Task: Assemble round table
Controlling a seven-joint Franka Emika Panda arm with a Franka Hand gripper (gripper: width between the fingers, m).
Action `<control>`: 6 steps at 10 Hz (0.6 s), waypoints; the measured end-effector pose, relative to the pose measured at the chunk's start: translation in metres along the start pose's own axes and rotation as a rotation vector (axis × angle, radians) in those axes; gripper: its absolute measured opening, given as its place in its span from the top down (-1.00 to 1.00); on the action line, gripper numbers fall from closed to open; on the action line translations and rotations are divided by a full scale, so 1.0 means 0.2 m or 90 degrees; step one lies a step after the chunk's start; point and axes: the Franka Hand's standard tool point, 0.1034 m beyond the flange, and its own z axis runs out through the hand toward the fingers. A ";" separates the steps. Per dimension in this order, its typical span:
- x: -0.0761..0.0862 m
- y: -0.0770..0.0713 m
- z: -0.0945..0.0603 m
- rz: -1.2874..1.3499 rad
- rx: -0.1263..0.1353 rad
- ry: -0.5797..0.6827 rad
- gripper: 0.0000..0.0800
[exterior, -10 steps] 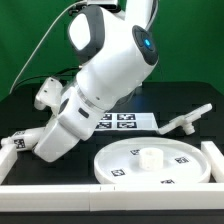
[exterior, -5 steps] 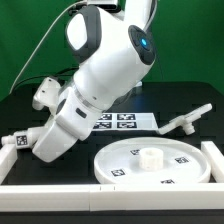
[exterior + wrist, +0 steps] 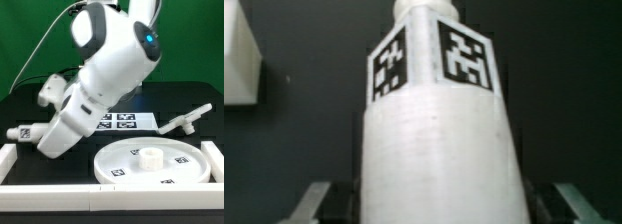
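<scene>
now the end effector [image 3: 438, 205] grips the post [image 3: 438, 110], a white rail [image 3: 8, 155] close by its tip.

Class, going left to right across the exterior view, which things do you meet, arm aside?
Post → marker board → foot piece. The round disc overlaps the last two, so it is left out.

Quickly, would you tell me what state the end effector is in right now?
The end effector is closed, holding the cylinder post.
</scene>
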 end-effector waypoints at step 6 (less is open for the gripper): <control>-0.07 0.07 -0.28 0.147 0.050 0.143 -0.02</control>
